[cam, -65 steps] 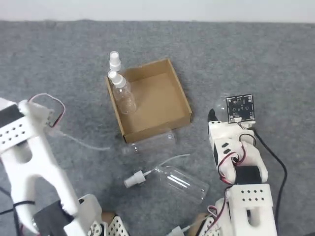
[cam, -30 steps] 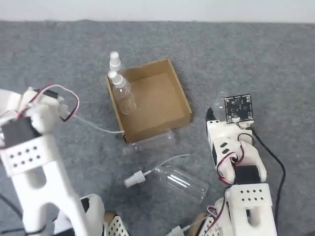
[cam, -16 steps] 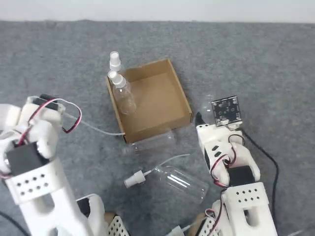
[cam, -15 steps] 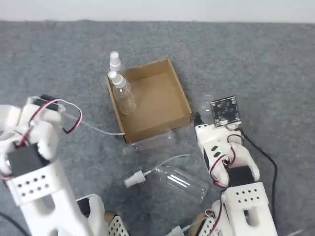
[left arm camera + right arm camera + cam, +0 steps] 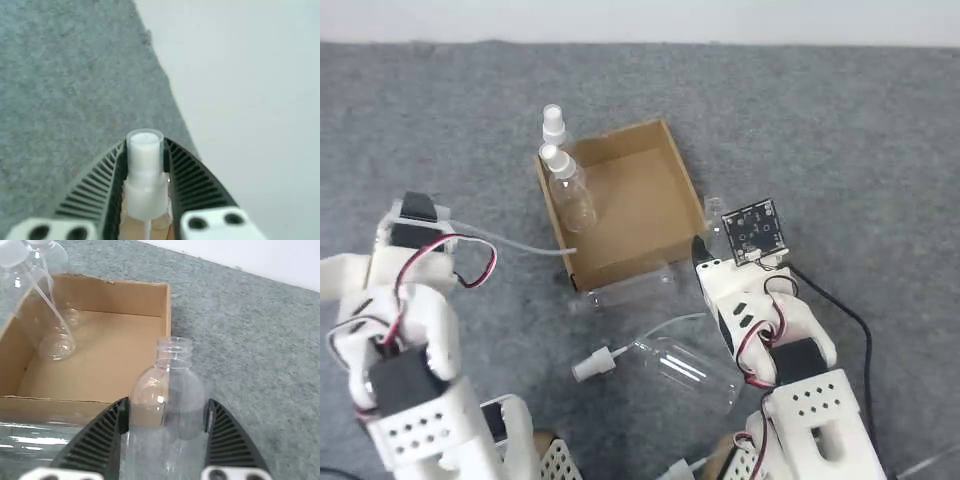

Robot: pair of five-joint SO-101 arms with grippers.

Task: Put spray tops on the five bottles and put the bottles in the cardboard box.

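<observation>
At the left of the grey felt-covered desk (image 5: 820, 130), the left gripper (image 5: 145, 144) is clenched on a white spray top (image 5: 145, 175), with ribbed black fingers (image 5: 187, 172) on either side of its collar. Its thin clear dip tube (image 5: 510, 241) runs right toward the near left corner of the brown cardboard box (image 5: 682, 180).

Right of the box's near right corner, the right gripper (image 5: 167, 410) grasps a clear uncapped plastic bottle (image 5: 170, 385) by its body, neck towards the box.

One capped clear bottle (image 5: 570, 192) lies inside the box along its left wall. A second capped bottle (image 5: 553, 122) is at the far left corner; whether it is inside cannot be told.

An uncapped clear bottle (image 5: 625, 287) lies on the desk against the box's near wall. Nearer, another uncapped bottle (image 5: 685, 372) lies on its side with a loose spray top to the left.
</observation>
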